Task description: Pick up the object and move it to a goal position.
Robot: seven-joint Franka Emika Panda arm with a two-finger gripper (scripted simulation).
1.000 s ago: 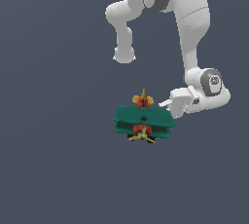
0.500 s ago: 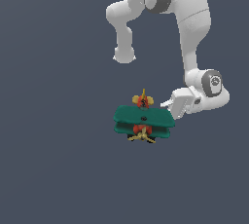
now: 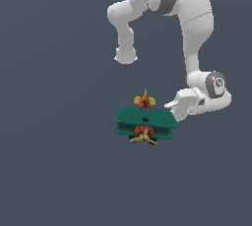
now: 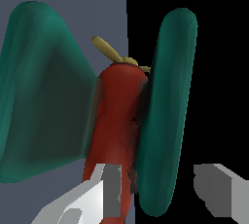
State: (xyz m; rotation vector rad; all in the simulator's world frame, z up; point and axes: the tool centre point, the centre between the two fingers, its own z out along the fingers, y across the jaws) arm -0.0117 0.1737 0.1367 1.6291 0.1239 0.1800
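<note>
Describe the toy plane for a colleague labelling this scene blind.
Follow the white robot arm down to its pincer; the toy plane sits right beside it. It alone has colour: two stacked teal wings, red body, yellow propeller.

The white Panda arm [image 3: 197, 33] is arching down from the top of the exterior view and bending toward the view's left at its wrist. The gripper [image 3: 173, 108] is sitting against the right end of the toy biplane [image 3: 145, 120], whose stacked teal wings, red body, yellow propeller and tail are showing. Jaw spacing is not discernible.
</note>
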